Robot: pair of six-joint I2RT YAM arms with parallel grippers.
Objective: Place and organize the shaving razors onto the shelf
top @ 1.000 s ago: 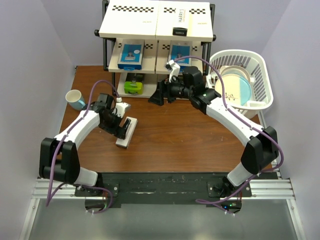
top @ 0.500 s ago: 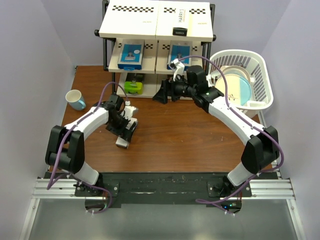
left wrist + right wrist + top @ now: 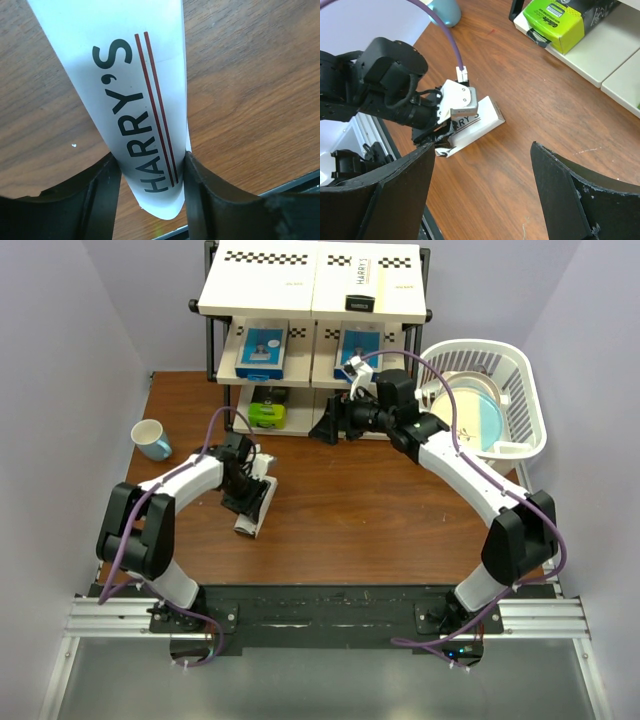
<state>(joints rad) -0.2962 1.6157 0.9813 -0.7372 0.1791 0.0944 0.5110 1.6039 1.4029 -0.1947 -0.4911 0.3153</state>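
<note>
Razor box look: long flat white box [image 3: 140,115] with "HARRY'S" in dark letters and two thin red lines running beside the word along its length.
Razor box place: on the brown table [image 3: 380,510], left of centre, in front of the shelf [image 3: 290,285] and apart from it. I cannot tell whether it lies fully flat.
Long axis: near-to-far in the top view. The far end leans a little right, toward the shelf's bottom tier, and the near end points at the arm bases.
Left claw [image 3: 150,197]: closed on the white box across its narrow width, near one end, one finger against each long edge.
Right claw [image 3: 480,195]: spread wide and holding nothing, above the table just in front of the bottom tier.
Top board: a second white "HARRY'S" box [image 3: 360,285], long axis running near-to-far.
Middle tier: two blue-and-white boxes [image 3: 262,350], one on each side.
Bottom tier: a black box with lime-green end [image 3: 560,20], the green end facing out toward the table.
Table's left edge: a blue mug [image 3: 150,438].
</note>
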